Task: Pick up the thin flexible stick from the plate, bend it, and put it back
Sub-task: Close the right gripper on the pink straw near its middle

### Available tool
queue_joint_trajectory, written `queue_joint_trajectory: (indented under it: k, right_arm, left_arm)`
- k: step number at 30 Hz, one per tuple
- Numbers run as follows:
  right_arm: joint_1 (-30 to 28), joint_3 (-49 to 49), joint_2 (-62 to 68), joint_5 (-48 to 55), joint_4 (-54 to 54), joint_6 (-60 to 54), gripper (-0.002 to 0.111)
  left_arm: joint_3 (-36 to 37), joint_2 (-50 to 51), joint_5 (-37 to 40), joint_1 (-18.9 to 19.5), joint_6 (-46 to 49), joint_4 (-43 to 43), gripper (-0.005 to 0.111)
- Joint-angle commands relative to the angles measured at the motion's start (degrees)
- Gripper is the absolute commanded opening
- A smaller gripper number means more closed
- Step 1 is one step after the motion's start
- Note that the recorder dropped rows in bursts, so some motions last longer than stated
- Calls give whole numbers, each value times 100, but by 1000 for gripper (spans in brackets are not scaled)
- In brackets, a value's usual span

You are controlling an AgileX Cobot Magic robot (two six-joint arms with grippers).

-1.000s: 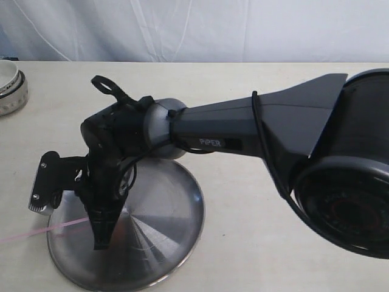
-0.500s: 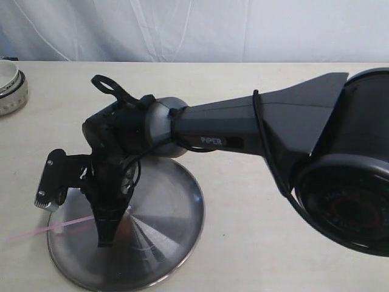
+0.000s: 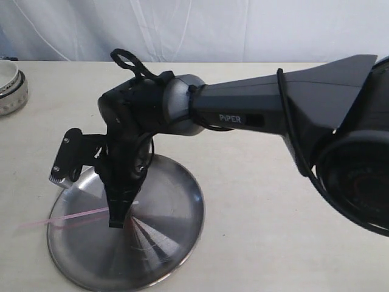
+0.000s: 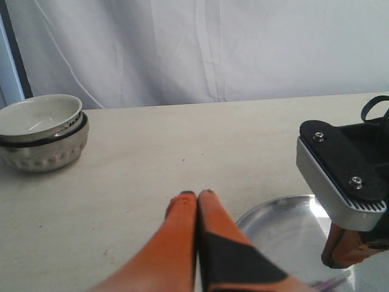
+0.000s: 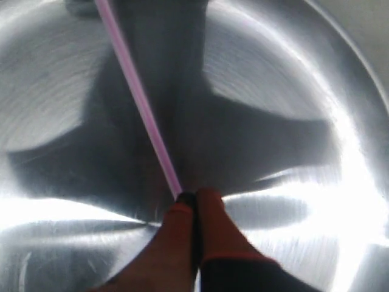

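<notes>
Fingertips (image 5: 181,213) of the right gripper (image 5: 194,196) pinch one end of the thin pale pink translucent stick (image 3: 73,217) over the large round shiny steel plate (image 3: 176,201). The left gripper (image 4: 197,194), closed and empty, sits near the plate's rim.

From my screen the counter (image 3: 261,201) is a pale cream, matte surface. It runs the full width of the exterior view and back to a straight rear edge. Behind it hangs a white cloth backdrop (image 3: 243,30), creased in long soft folds, which fills everything above the counter. In the left wrist view the same cloth looks bright, and a dark upright strip (image 4: 13,55) stands at its edge with a bluish band just beside it. The light is soft and even, and I see only faint, blurred shadows on the counter.
</notes>
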Motion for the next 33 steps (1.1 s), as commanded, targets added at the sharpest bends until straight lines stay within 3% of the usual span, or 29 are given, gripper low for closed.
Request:
queue_joint_trajectory:
  k: [1,3,5,8,10,13,19,22,33]
  right_arm:
    - [-51,-32,-66,18,103,12,0]
    - [-51,-32,-66,-122,216,-19,2]
    - [-51,-32,-55,-250,403,-203,12]
    - [-39,-32,7,-308,484,-265,38]
    - [-15,-32,103,-308,465,-301,46]
    - [16,-32,300,-192,334,-252,35]
    - [16,-32,483,-165,82,-116,33]
    - [16,-32,501,-165,82,-116,0]
    - [16,-32,135,20,-109,116,-1]
  left_arm:
    - [26,-26,-9,-29,-17,18,0]
    - [26,-26,-9,-29,-17,18,0]
    - [26,-26,-9,-29,-17,18,0]
    - [26,-26,-9,-29,-17,18,0]
    - [26,-26,-9,-29,-17,18,0]
    - [26,-26,-9,-29,-17,18,0]
    - [26,-26,-9,-29,-17,18,0]
    - [26,-26,-9,-29,-17,18,0]
    - [26,-26,-9,-29,-17,18,0]
